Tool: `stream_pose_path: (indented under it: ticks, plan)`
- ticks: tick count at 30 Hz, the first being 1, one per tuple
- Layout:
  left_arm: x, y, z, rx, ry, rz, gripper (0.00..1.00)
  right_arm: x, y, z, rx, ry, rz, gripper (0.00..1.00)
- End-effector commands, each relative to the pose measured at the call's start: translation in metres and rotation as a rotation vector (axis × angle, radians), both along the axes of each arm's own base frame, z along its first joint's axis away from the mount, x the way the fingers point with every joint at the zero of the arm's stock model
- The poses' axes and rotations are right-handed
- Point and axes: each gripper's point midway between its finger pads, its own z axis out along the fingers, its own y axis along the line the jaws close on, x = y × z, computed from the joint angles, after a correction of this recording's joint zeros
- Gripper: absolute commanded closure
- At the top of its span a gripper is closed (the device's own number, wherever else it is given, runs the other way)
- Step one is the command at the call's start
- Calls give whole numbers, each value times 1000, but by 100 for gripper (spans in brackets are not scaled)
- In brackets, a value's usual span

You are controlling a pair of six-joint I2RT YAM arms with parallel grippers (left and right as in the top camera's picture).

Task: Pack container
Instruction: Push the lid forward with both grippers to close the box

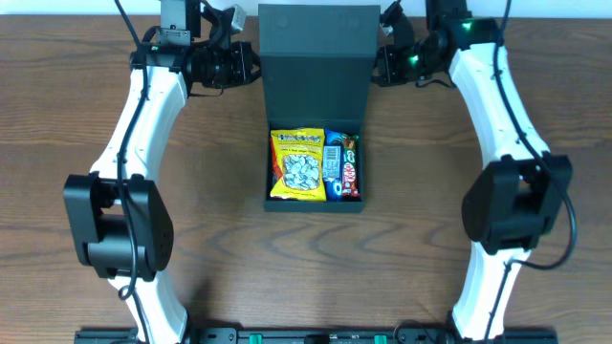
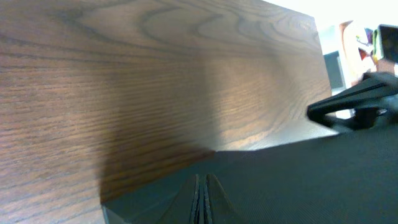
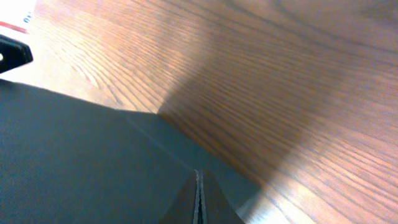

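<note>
L fingers (image 2: 195, 200) are pressed shut w/ nothing seen btwn them, tips over the lid (image 2: 298, 180). R fingers (image 3: 186, 208) are the same, closed & empty. Can't tell if either touches it. From above they flank the lid at its 9 and 3 o'clock. The container (image 1: 267, 182) sits mid-bench (image 1: 86, 105), flap open twd 12, w/ a yellow packet (image 1: 297, 167) & bars (image 1: 342, 167) at its 6 end. Closing looks next: you want both tips under the flap edges, an even lift, then a swing twd 6. Don't shove the box.
</note>
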Motion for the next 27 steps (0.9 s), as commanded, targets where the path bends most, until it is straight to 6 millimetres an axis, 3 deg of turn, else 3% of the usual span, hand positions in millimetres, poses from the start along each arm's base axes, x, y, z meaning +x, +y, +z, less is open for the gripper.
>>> stream_pose_path:
  ticks: [1,10,22,27]
  plan:
    - [-4,-1,29,34,-104,-47,94,-3,-7,34,-68,-111,16,98]
    - [-20,8,33,111,-115,-66,94,-27,-10,64,-87,-158,66,99]
    - [-42,14,36,186,-130,-136,94,-59,-14,62,-125,-101,151,98]
    - [-48,14,40,200,-138,-155,94,-62,-21,58,-172,-90,142,98]
